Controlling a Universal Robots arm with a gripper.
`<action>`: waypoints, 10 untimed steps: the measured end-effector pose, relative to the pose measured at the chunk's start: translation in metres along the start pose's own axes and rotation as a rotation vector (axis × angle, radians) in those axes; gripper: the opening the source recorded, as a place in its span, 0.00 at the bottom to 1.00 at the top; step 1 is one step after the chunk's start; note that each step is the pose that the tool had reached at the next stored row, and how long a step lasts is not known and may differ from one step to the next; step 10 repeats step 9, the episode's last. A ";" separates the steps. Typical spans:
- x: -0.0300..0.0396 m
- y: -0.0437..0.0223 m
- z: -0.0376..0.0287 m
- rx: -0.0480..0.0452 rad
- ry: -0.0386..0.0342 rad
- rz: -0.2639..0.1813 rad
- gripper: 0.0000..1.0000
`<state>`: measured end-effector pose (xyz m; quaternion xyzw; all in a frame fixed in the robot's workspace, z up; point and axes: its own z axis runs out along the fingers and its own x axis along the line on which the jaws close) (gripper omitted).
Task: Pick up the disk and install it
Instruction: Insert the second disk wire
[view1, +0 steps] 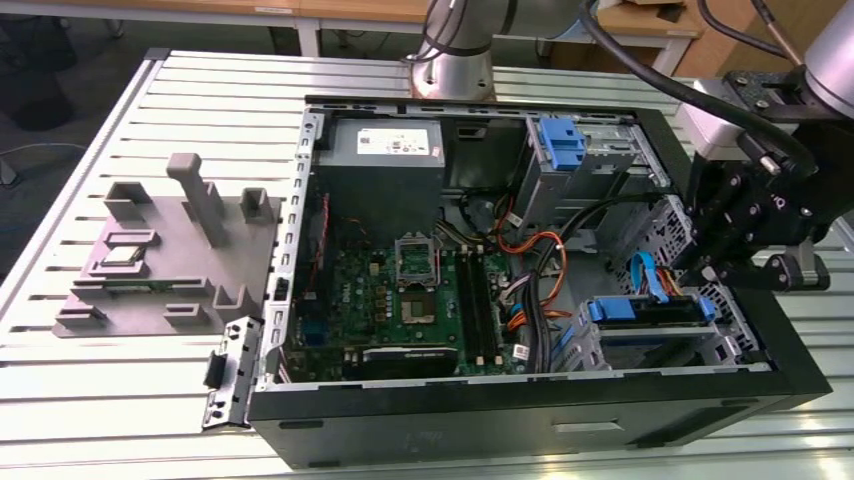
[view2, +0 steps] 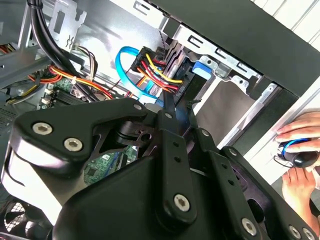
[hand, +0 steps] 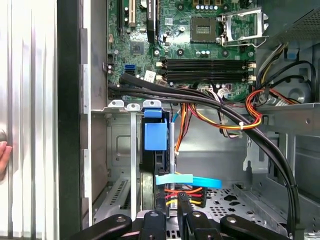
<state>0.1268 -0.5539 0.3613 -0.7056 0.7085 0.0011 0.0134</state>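
Inside the open computer case (view1: 534, 400), at the exterior view's right, the disk (view1: 650, 312) sits in the drive cage, with the gripper (view1: 727, 262) just above it. Across both wrist views the fingers (hand: 159, 212) stand close together beside the disk's (hand: 154, 140) cabled end, though whether they clamp anything I cannot tell. A person's hand (view2: 302, 150) rests outside the case in the second wrist view.

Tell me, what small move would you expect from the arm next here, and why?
Probably a short push along the bay, though that is a guess. In the first wrist view the disk stands on edge in the drive cage of the open computer case, and the gripper sits right at its cabled end, so seating it deeper seems the likely move.
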 end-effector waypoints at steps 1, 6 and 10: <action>0.0000 0.0000 0.0000 0.0000 -0.0003 0.000 0.24; -0.0001 0.0000 -0.0016 0.0000 0.0000 0.000 0.24; -0.0001 -0.0001 -0.0027 0.0000 0.0000 0.000 0.24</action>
